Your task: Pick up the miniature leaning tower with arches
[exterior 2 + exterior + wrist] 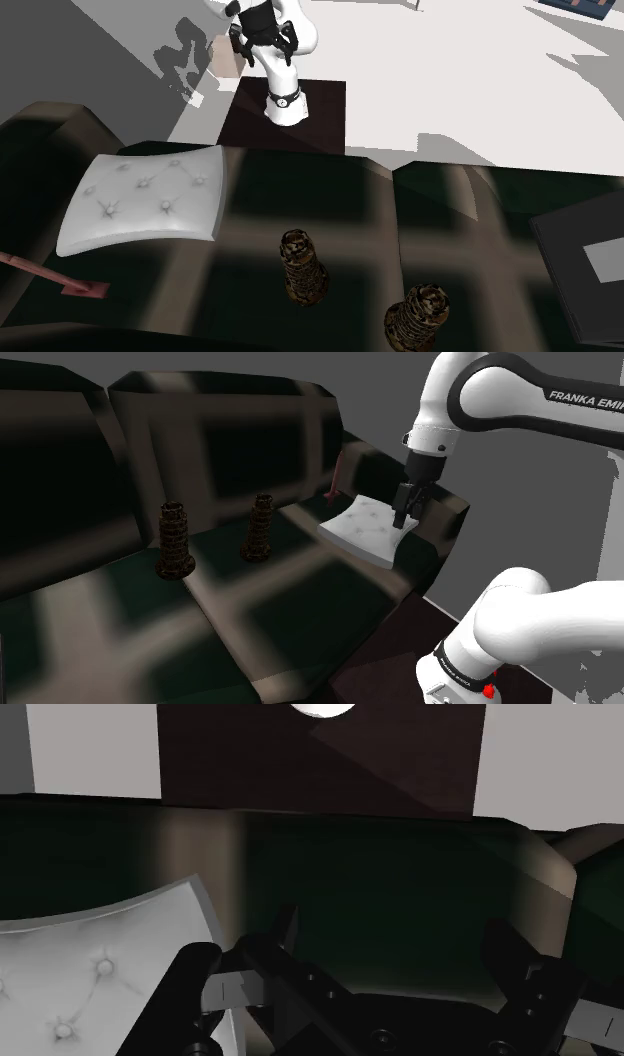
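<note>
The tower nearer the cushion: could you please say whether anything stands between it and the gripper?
Nothing visible does: the gripper hovers beside the white cushion, and only bare sofa seat separates the cushion from that tower.

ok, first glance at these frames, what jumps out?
The white tufted cushion glows against the dark sofa, at the seat's right end in the shoulder view; the jaws hang open in the air near it. Left of it in that view, a brown tiered tower and its twin stand apart on the seat.
</note>
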### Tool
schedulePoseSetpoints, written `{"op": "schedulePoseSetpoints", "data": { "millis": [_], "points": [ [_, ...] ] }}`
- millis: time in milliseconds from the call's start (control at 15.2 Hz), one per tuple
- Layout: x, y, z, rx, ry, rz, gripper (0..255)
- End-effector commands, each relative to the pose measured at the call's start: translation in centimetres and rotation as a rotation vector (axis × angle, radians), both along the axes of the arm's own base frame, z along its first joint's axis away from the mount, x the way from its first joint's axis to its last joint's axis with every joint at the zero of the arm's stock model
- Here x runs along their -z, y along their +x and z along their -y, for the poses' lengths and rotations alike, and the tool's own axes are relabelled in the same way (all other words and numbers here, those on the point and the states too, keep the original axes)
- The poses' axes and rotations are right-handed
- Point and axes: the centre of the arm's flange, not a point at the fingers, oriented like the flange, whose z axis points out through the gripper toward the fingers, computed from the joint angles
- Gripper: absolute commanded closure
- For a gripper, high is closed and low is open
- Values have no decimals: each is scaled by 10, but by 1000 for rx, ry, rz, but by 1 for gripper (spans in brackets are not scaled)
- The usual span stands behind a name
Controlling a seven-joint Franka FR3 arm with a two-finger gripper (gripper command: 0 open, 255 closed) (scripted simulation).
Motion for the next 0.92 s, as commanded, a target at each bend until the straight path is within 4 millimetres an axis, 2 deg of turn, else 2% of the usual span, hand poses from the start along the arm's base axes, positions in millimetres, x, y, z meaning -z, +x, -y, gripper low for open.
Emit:
{"op": "schedulePoseSetpoints", "data": {
  "millis": [0,858],
  "points": [
    [0,0,0,0,0,0,0],
    [50,137,-60,63,-46,104,0]
  ]
}}
